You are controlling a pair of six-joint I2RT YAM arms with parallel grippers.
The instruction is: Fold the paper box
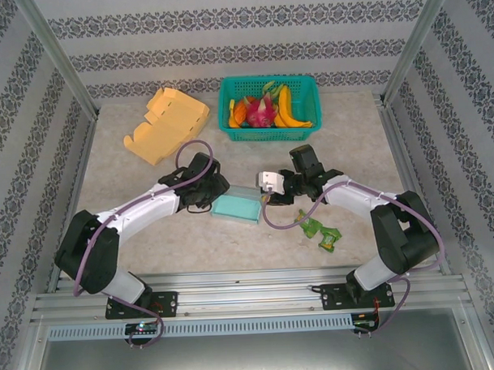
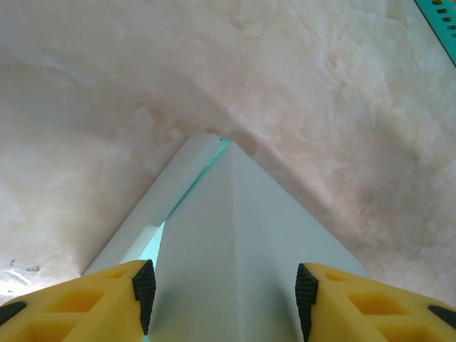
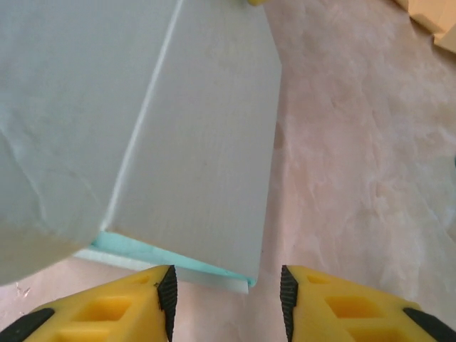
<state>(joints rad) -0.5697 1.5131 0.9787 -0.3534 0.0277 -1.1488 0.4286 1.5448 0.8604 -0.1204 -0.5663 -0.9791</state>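
The pale teal paper box (image 1: 236, 207) lies partly folded mid-table between both arms. My left gripper (image 1: 217, 192) stands at its left end. In the left wrist view that gripper (image 2: 221, 296) is open, and a creased panel of the box (image 2: 235, 228) runs up between the fingers, spanning almost the whole gap. My right gripper (image 1: 269, 197) is at the box's right end. In the right wrist view it (image 3: 226, 299) is open, with the box's near corner (image 3: 242, 274) just ahead of the gap and a flat panel (image 3: 199, 157) stretching away.
A flat yellow cardboard box (image 1: 165, 123) lies at the back left. A green basket (image 1: 268, 81) of fruit stands at the back centre. A crumpled green packet (image 1: 320, 231) lies near the right arm. Metal frame rails border the table.
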